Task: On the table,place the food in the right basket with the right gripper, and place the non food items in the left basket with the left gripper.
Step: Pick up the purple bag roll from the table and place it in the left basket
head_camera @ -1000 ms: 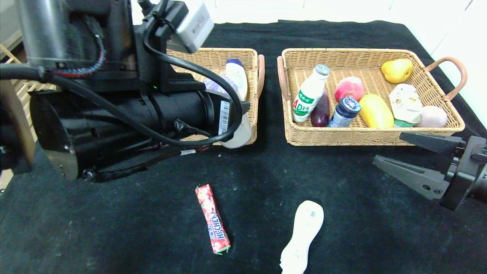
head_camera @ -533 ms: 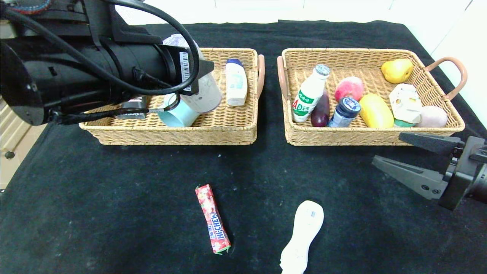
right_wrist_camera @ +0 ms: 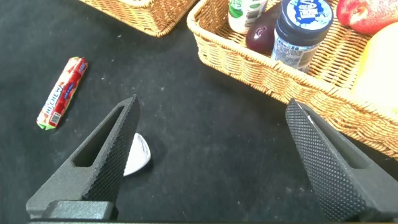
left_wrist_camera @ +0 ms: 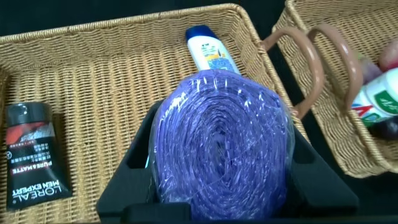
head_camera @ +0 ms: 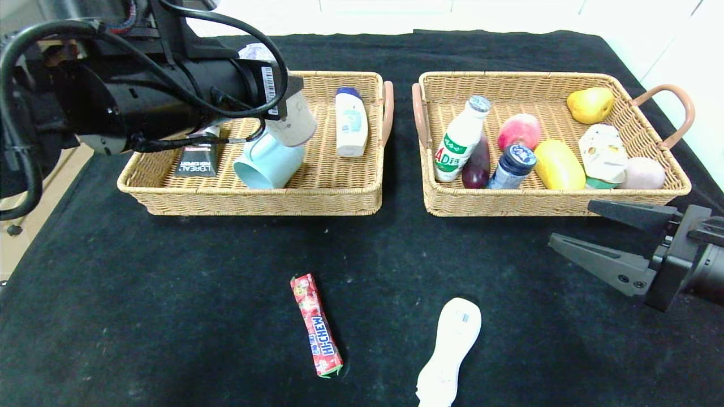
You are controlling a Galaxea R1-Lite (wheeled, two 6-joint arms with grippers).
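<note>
The left gripper (left_wrist_camera: 217,180) is clamping the beige roll (head_camera: 294,121) over the left basket (head_camera: 254,200); its fingers are mostly hidden behind the arm in the head view. The roll's crinkly purple top (left_wrist_camera: 221,140) is filling the wrist view. The smooth teal mug (head_camera: 266,164) is lying on its side under the roll. The right gripper (head_camera: 591,229) is hovering wide apart near the woven right basket (head_camera: 543,200). The candy stick (head_camera: 317,325) and white bottle (head_camera: 449,350), its bottom end cut off by the frame edge, are lying lengthwise on the black cloth table (head_camera: 169,294).

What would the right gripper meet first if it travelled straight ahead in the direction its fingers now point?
Probably the bare table: the open right gripper points leftward along the right basket's near wall. In its wrist view the slim white bottle lies ahead, though depth is unclear.
</note>
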